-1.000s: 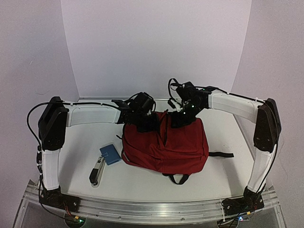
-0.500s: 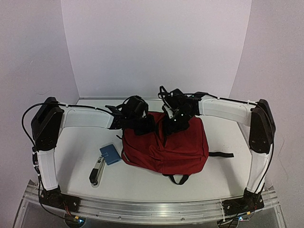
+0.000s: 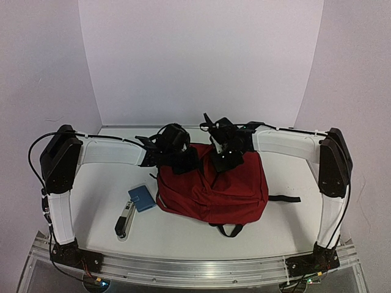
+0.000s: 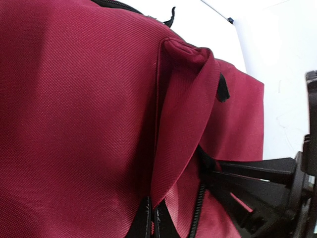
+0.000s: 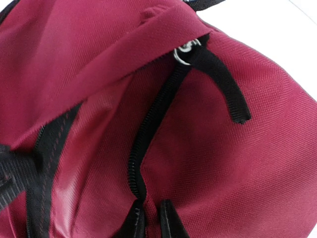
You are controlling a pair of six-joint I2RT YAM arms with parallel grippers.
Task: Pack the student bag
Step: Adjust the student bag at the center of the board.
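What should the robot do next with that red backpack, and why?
Probably keep the right gripper, which seems to nip fabric, on the edge of the opening, to hold the bag open for packing. The backpack looks unzipped, the black pull tab lies loose beyond those fingertips, and the left gripper clamps a fabric fold, steadying it.

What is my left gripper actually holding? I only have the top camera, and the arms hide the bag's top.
Observer: The left gripper is shut on a raised fold of the student bag's red fabric.
Operator: Where's the zipper pull?
Observer: It lies loose on the fabric; neither gripper holds it.
Operator: And the right gripper?
Observer: It pinches fabric beside the zipper, away from the pull.
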